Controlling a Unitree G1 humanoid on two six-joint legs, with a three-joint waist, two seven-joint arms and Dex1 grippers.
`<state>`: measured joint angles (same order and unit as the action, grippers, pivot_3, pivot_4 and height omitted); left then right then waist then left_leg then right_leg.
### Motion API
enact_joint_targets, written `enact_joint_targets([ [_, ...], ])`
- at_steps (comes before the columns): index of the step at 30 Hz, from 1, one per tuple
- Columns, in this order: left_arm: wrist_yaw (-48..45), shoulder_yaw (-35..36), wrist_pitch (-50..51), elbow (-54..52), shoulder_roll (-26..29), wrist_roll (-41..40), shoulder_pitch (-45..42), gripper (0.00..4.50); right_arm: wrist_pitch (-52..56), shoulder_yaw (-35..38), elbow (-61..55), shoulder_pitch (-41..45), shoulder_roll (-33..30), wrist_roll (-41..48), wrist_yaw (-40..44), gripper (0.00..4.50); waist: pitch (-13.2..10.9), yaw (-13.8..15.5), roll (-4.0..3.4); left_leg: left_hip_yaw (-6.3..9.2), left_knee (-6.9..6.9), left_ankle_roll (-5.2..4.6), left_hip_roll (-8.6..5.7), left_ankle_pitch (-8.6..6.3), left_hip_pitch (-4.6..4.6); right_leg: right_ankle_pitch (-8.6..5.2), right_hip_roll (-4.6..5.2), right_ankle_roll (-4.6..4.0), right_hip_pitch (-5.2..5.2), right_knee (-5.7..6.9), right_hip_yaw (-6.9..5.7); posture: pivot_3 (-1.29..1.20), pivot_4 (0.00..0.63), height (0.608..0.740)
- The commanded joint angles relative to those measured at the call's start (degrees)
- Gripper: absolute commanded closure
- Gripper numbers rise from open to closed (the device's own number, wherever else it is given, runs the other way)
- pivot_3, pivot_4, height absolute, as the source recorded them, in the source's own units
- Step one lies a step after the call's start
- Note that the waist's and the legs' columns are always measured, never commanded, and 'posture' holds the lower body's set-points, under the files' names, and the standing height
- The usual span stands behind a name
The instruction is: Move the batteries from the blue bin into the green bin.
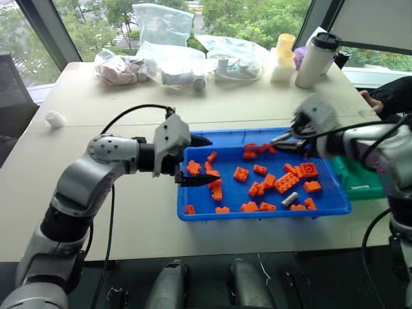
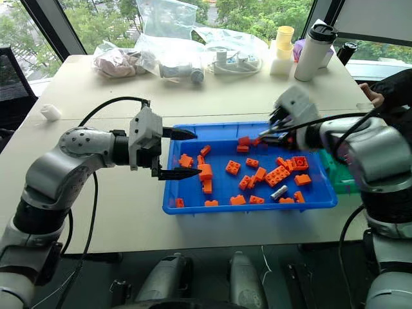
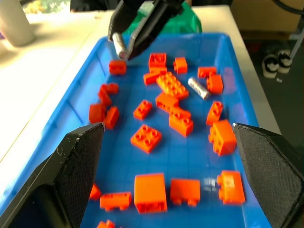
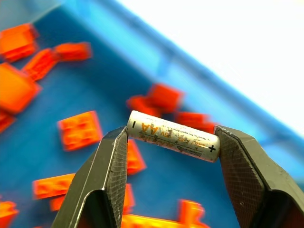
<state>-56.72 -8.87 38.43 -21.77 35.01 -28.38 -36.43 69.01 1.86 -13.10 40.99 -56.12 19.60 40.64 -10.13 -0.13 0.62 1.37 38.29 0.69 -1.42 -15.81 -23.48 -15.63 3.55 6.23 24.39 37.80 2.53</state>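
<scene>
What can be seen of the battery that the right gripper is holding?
The battery is a small cream-white cylinder with worn orange lettering reading AA, a minus mark at one end and a plus mark at the other. It looks scuffed. It lies crosswise between the two black fingers of the right gripper, pinched end to end, touching nothing else. It hangs above the far part of the blue bin, over scattered orange bricks.
</scene>
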Motion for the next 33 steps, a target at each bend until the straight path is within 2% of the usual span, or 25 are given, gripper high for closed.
enact_joint_targets([
  [1,0.46,0.78,-0.86,1.01,-2.3,-1.6,-2.12,0.0,-4.34,6.48,5.66,-2.91,-5.7,-4.42,-2.86,2.32,0.0,0.12,0.0,-0.02,-0.01,0.0,0.0,0.0,0.0,0.0,0.0,0.0,0.0,-0.03,0.0,0.0,0.15,0.74],
  [5,-0.79,-1.09,-1.64,2.71,-3.85,-1.07,-3.19,0.0,-8.94,9.5,9.7,-10.08,-9.33,-7.31,-3.86,2.32,0.01,-0.44,-0.01,-0.05,-0.05,0.0,0.04,0.0,0.02,0.0,-0.06,0.0,0.0,-0.04,0.04,0.0,0.15,0.74],
  [9,-1.33,-1.98,-3.26,5.58,-4.77,0.31,-4.19,0.0,-14.49,11.21,14.64,-15.06,-7.89,-10.25,-7.62,2.32,0.03,-0.94,-0.08,-0.18,-0.05,0.0,0.05,0.0,0.11,0.0,-0.1,0.0,0.01,0.07,0.16,0.0,0.15,0.74],
  [15,-1.11,-1.49,-2.9,5.55,-4.33,0.38,-3.28,0.0,-14.66,14.74,16.05,-16.43,-4.08,-9.29,-9.97,2.32,0.03,-0.74,-0.08,-0.19,-0.04,0.0,0.09,0.0,0.12,0.0,-0.17,0.0,0.01,0.08,0.21,0.0,0.15,0.74],
  [22,-1.01,-1.0,-2.66,5.24,-3.55,0.15,-2.91,0.0,-18.16,13.99,19.43,-16.54,-2.93,-9.92,-10.42,2.32,0.03,-0.57,-0.08,-0.19,-0.02,0.0,0.06,0.01,0.11,0.0,-0.14,0.0,0.01,0.08,0.21,0.0,0.15,0.74],
  [24,-1.08,-0.96,-2.55,5.2,-3.42,0.11,-3.04,0.0,-18.68,14.27,20.26,-16.06,-2.28,-9.56,-10.7,1.27,0.03,-0.61,-0.08,-0.19,-0.02,0.0,0.06,0.01,0.11,0.0,-0.14,0.0,0.01,0.08,0.21,0.0,0.15,0.74],
  [27,-1.15,-0.88,-2.49,5.22,-3.23,0.14,-3.11,0.0,-19.05,14.07,20.21,-15.81,-2.19,-9.54,-10.59,0.06,0.03,-0.62,-0.08,-0.19,-0.02,0.0,0.07,0.0,0.11,0.0,-0.15,0.0,0.01,0.08,0.21,0.0,0.15,0.74],
  [33,-1.14,-0.72,-2.43,5.18,-2.69,0.21,-2.94,0.0,-19.49,14.59,19.09,-14.77,-2.58,-9.18,-10.41,0.06,0.03,-0.63,-0.08,-0.19,-0.03,0.0,0.07,0.01,0.11,0.0,-0.16,0.0,0.01,0.08,0.21,0.0,0.15,0.74],
])
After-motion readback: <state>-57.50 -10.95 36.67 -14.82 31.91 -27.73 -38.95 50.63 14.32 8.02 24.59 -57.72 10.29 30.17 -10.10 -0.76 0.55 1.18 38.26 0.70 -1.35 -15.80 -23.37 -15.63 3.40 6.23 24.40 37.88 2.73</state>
